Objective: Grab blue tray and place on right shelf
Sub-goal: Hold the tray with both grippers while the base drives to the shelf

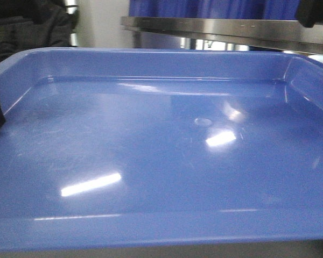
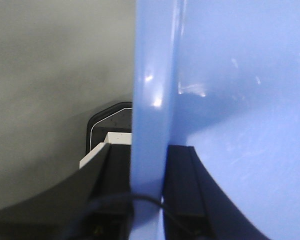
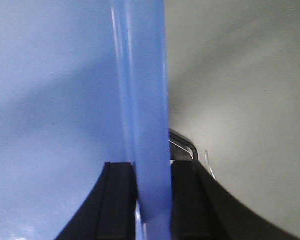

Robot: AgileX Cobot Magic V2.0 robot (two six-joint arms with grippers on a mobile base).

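Between the fingers (image 2: 115, 172) of my left gripper (image 2: 149, 167) sits the left rim of the blue tray (image 1: 151, 140), pinched tight, with one black finger outside the wall and one inside over the tray floor. Off the outer finger is a blurred grey surface (image 2: 50, 75); I can't tell what it is. On the front view the tray is held level between both sets of fingers and fills nearly the whole view. Beyond its far wall, past the fingertips, the right shelf (image 1: 215, 27) shows its steel front rail, higher than the rim; the tray isn't on it. My right gripper (image 3: 152, 192) is the same: narrow, clamped on the tray's right rim, one finger inside and one outside.
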